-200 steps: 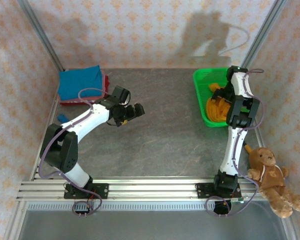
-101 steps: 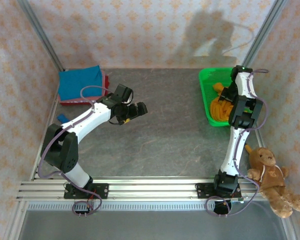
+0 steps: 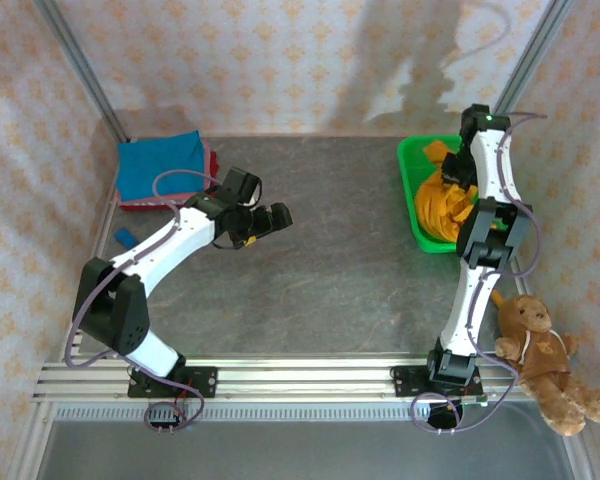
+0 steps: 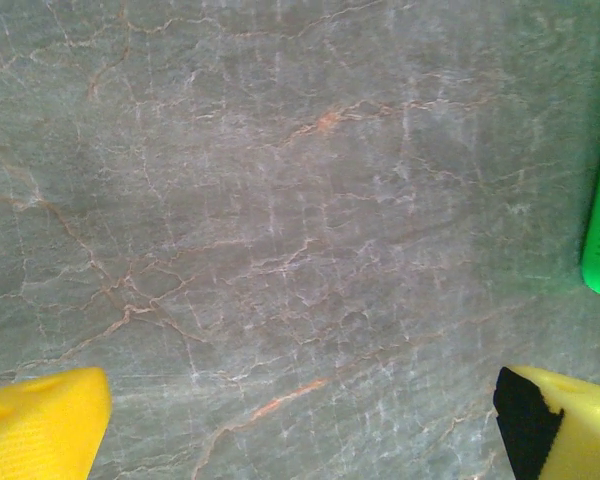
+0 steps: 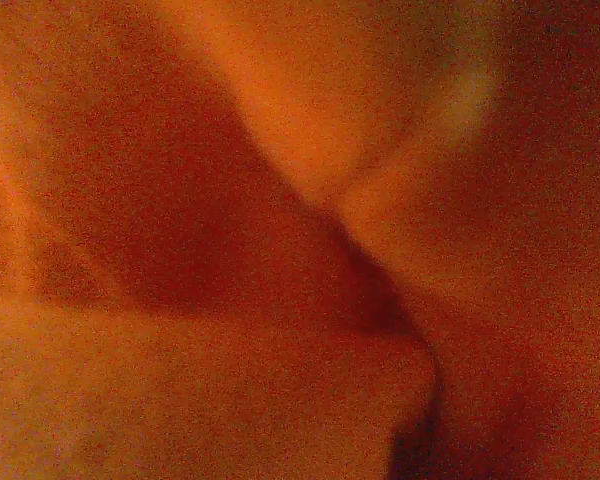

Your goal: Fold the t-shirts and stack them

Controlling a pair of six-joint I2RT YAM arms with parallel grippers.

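- Right gripper (image 3: pixel 460 168) is closed on the orange shirt (image 3: pixel 438 205), lifting it. Cloth presses right up against its wrist camera, and the jaws have bitten on it.
- Left gripper (image 3: pixel 275 218) hangs wide open with its yellow fingers (image 4: pixel 40 420) far apart. It holds nothing and hovers over bare table (image 3: pixel 330 270), left of centre.
- Done, as far as I can see: a blue shirt (image 3: pixel 158 165) lies folded on top of a red shirt (image 3: pixel 213 166) in the far left corner, making a small neat stack.
- To do: the orange shirt is crumpled in the basket at the far right, bunched into a peak under the right gripper. It has to come out, be spread, folded, and carried across to the stack. I cannot see whether more shirts lie beneath it.
- My guess is the job is past halfway, with the pickup of the orange shirt in hand.
- Right arm (image 3: pixel 470 290) stretches almost straight away from its base along the right edge, wrist tipped down over the basket.
- Left arm (image 3: pixel 165 245) reaches forward and to the right, gripper aimed toward the centre, well apart from both stack and basket.
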